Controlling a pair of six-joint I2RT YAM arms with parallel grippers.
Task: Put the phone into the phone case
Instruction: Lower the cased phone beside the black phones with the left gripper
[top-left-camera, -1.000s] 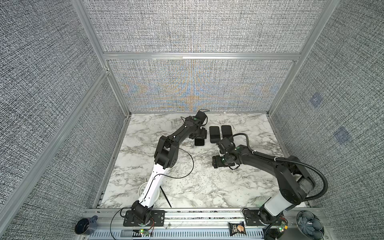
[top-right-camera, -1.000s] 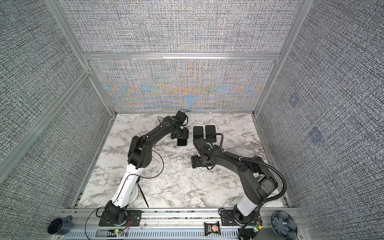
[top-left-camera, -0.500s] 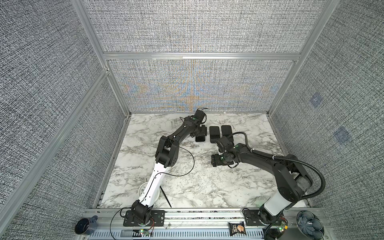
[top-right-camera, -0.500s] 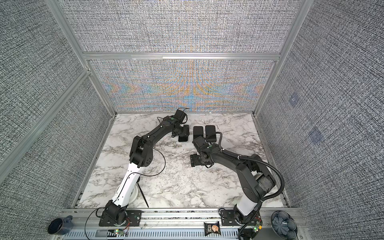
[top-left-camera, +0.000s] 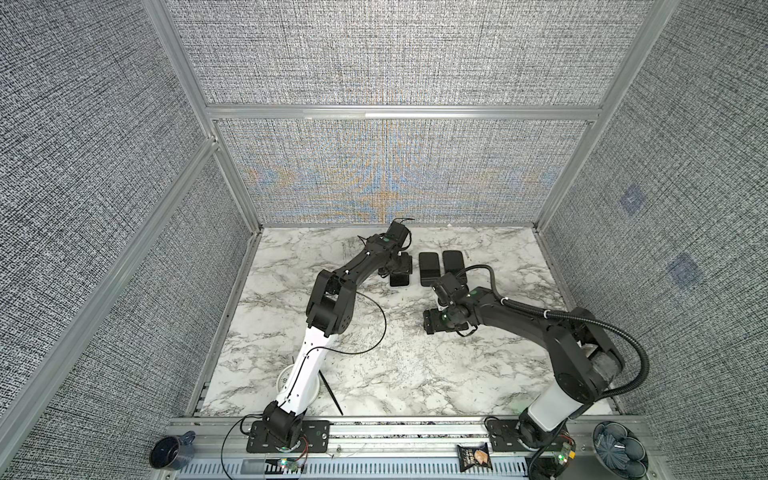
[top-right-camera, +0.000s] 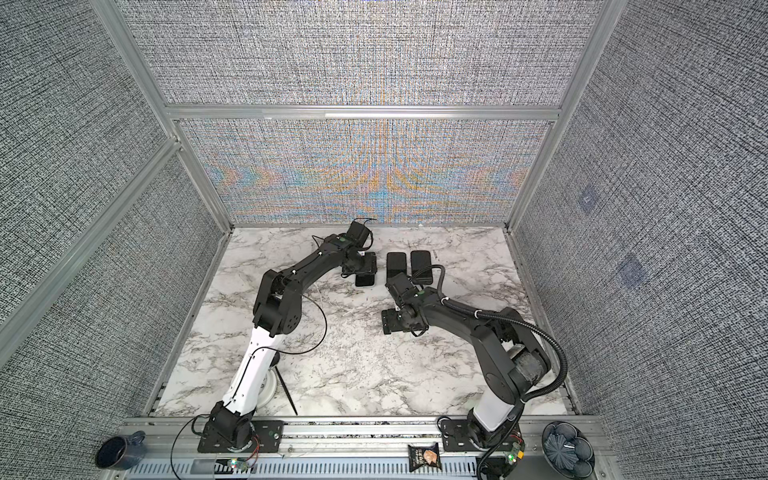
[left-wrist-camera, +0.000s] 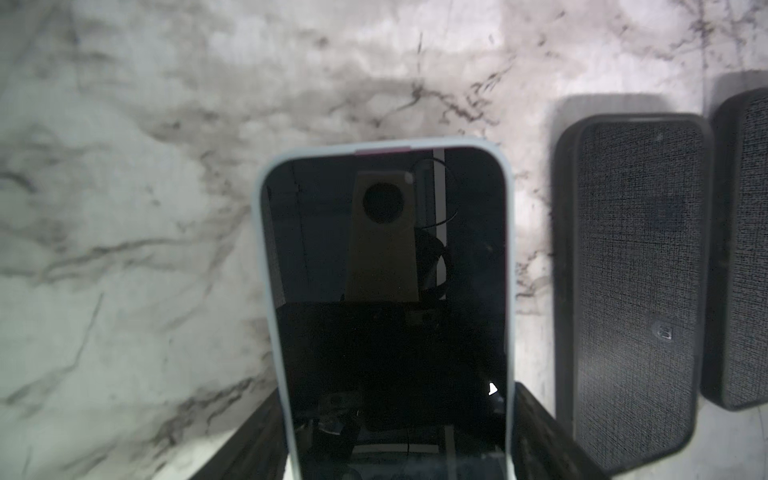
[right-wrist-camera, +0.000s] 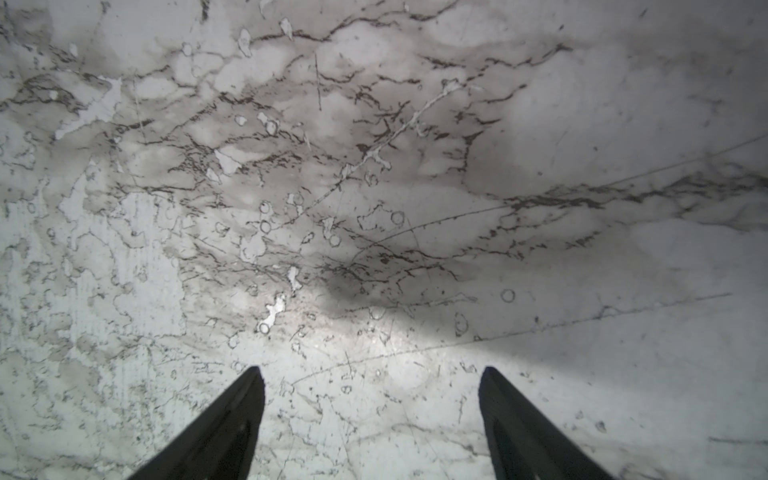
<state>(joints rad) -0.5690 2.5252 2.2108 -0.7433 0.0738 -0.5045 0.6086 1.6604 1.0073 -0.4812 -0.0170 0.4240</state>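
Left wrist view looks along the phone (left-wrist-camera: 386, 291), a slim slab with rounded corners, a glossy black screen facing up, a pale bluish-grey rim around it and a short pinkish strip on its far edge. The glass is dark and mirrors the camera mount and a loop of cable above it. The left end effector (left-wrist-camera: 397, 388) is clamped on the phone: its two black fingers (left-wrist-camera: 540, 432) press against the long sides at the near end, and most of the phone juts out beyond them. Whether the phone rests on the marble-patterned desk (left-wrist-camera: 124, 208) or is held just above it cannot be told. Just beside the phone, apart from it and parallel to it, the phone case (left-wrist-camera: 636, 282) lies flat on the desk. It is a dark charcoal rounded rectangle with a smooth, glossy face that mirrors the woven wall and its patches. A second case (left-wrist-camera: 744, 249) of the same look lies right next to it on the far side. In both top views the phone (top-left-camera: 400, 279) (top-right-camera: 365, 279) sits toward the back of the desk, left of the phone case (top-left-camera: 429, 268). The right end effector (right-wrist-camera: 371, 370) has its fingers spread wide with nothing between them, above bare veined marble nearer the middle of the desk.
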